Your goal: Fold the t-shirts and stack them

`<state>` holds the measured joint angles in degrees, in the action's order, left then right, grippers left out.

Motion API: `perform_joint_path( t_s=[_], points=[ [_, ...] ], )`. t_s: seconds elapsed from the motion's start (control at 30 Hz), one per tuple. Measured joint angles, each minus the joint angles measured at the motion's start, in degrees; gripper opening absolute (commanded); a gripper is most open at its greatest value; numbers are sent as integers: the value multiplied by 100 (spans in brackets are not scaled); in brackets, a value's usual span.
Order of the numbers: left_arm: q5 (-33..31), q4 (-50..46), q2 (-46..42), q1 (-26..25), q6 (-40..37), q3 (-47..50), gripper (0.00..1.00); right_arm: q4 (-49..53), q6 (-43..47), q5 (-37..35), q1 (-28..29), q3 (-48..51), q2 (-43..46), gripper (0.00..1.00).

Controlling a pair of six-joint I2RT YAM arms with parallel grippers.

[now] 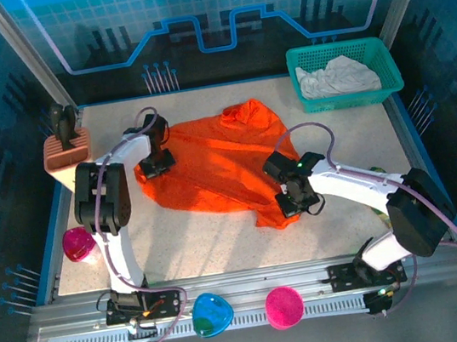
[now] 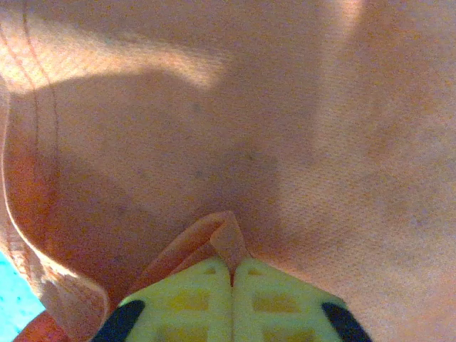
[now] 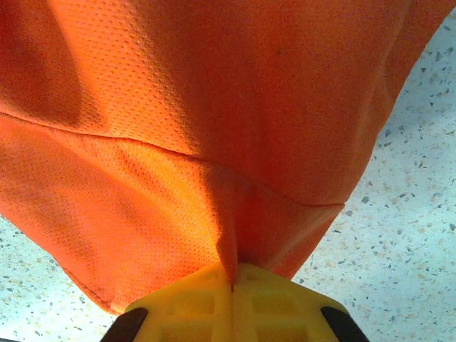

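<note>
The bright orange t-shirt (image 1: 219, 164) lies spread and rumpled across the middle of the table. My left gripper (image 1: 157, 164) is shut on a pinch of its left edge; up close the yellow fingers (image 2: 192, 299) clamp a small fold of orange cloth (image 2: 228, 235). My right gripper (image 1: 295, 202) is shut on the shirt's near right corner, and in the right wrist view its yellow fingers (image 3: 199, 306) hold a ridge of the orange fabric (image 3: 214, 142) above the speckled table. The off-white t-shirt (image 1: 337, 77) lies bunched in the teal basket.
The teal mesh basket (image 1: 385, 70) stands at the back right corner. A brown holder with a black tool (image 1: 66, 148) sits at the back left. A magenta bowl (image 1: 78, 243) is at the left edge; a blue one (image 1: 210, 314) and a pink one (image 1: 283, 306) rest on the front rail.
</note>
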<state>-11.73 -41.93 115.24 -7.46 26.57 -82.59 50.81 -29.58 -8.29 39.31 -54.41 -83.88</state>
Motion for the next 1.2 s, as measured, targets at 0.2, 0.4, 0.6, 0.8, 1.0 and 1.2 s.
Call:
perform_joint_path(
  t_s=[0.2, 0.4, 0.6, 0.8, 1.0, 1.2],
  points=[
    [-24, -129, -442, -33, 28, 2, 0, -15, 0, 0, 0, 0, -4, 0],
    [-219, -542, -1408, -245, 9, 4, 0, -42, 2, 2, 0, 0, -15, 0],
    [-509, -1027, -2809, -684, 20, 509, 0, -76, 2, 26, 0, 0, -15, 0],
    [-693, -1681, -4242, -761, 293, 1694, 7, -155, 9, 98, 0, 0, -15, 0],
    [-688, -2129, -5139, -769, 820, 2667, 30, -271, 59, 168, 0, 0, -22, 0],
    [-588, -2092, -5342, -820, 1401, 3053, 56, -339, 116, 195, 0, 55, -28, 0]
  ],
)
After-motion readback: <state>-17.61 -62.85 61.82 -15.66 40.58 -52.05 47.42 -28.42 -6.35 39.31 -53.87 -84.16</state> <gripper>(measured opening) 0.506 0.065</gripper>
